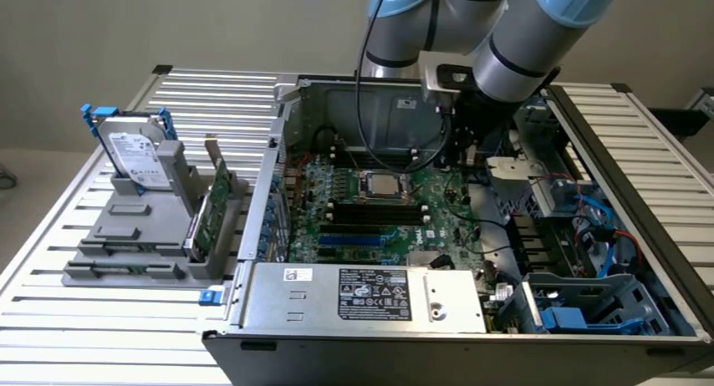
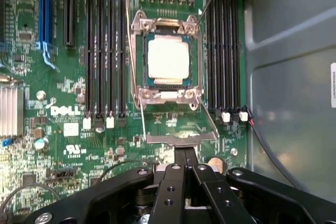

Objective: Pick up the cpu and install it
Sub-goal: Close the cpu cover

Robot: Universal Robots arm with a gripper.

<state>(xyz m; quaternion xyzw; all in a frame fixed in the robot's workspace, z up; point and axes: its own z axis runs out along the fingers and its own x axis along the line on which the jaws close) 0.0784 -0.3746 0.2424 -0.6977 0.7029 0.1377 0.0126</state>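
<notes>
The cpu [image 2: 168, 61], a small square chip with a silvery-beige top, lies flat in the metal-framed socket [image 2: 137, 64] on the green motherboard [image 2: 63, 85]. In the exterior view the cpu [image 1: 383, 184] sits mid-board inside the open computer case [image 1: 670, 261]. A metal flap [image 2: 181, 136] stands open between the socket and my gripper. My gripper [image 2: 185, 157] hovers above the board a short way off the socket, fingers shut together with nothing between them. The arm [image 1: 513, 52] reaches down into the case's back right.
Black memory slots [image 2: 105, 45] flank the socket on both sides. A heatsink [image 2: 10, 111] stands at the board's edge. On the slatted table [image 1: 67, 319], a grey holder [image 1: 134, 244] carries a hard drive [image 1: 140, 156] with a blue bracket and an upright card [image 1: 212, 204]. The power supply [image 1: 369, 296] fills the case front.
</notes>
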